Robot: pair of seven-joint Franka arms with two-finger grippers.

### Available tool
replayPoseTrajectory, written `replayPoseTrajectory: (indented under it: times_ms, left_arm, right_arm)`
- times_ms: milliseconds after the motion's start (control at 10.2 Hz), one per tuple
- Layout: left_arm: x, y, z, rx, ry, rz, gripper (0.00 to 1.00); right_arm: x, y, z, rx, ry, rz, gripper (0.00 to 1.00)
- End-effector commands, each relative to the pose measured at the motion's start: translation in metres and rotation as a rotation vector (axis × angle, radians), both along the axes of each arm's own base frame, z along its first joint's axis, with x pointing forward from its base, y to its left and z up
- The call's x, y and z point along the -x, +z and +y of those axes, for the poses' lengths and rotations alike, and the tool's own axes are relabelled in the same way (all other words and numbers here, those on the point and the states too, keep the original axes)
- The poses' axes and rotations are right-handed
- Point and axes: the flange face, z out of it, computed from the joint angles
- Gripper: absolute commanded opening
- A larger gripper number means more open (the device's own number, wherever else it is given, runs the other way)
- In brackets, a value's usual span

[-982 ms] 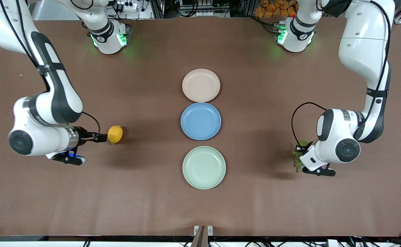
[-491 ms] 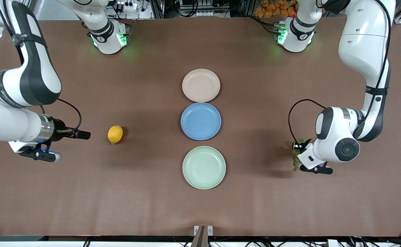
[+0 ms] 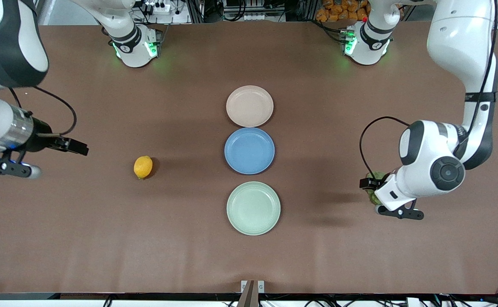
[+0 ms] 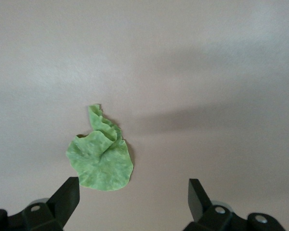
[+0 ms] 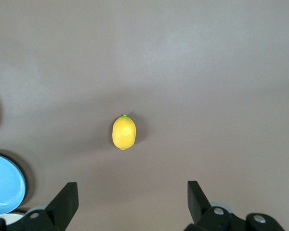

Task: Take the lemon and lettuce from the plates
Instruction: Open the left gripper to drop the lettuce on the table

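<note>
The lemon [image 3: 143, 166] lies on the bare table toward the right arm's end, also in the right wrist view [image 5: 124, 133]. My right gripper [image 3: 76, 147] is open and empty, up in the air over the table, away from the lemon. The lettuce [image 3: 373, 195] lies on the table toward the left arm's end, mostly hidden under the left arm; it shows whole in the left wrist view [image 4: 101, 160]. My left gripper [image 4: 133, 195] is open and empty above the table beside it. The beige-pink plate [image 3: 249, 105] and the mint green plate [image 3: 253, 207] hold nothing.
A blue plate [image 3: 249, 150] sits between the two task plates in a row down the table's middle; its rim shows in the right wrist view [image 5: 5, 183]. The arms' bases [image 3: 134, 42] stand along the table's back edge.
My right gripper has pulled away from the lemon toward the right arm's end and risen. My left gripper has risen off the lettuce, which stays on the table.
</note>
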Motion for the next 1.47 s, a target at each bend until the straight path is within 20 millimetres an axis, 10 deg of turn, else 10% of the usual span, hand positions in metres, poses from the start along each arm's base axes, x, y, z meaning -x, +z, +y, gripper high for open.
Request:
replayPoseTrajectory:
  times_ms: [0, 393, 1080, 1374]
  left_arm:
    - [0.002, 0.044, 0.003, -0.001, -0.014, -0.050, 1.00]
    - [0.009, 0.109, 0.010, -0.020, -0.019, -0.144, 1.00]
    - [0.072, 0.250, 0.032, -0.034, 0.022, -0.191, 1.00]
    - [0.096, 0.275, 0.038, -0.032, 0.154, -0.157, 1.00]
  right_arm:
    - [0.024, 0.040, 0.017, 0.033, 0.045, -0.059, 1.00]
    - [0.043, 0.082, 0.028, 0.033, 0.110, -0.137, 1.00]
    - [0.050, 0.089, 0.032, 0.035, 0.219, -0.133, 1.00]
    - [0.048, 0.091, 0.022, 0.034, 0.244, -0.135, 1.00]
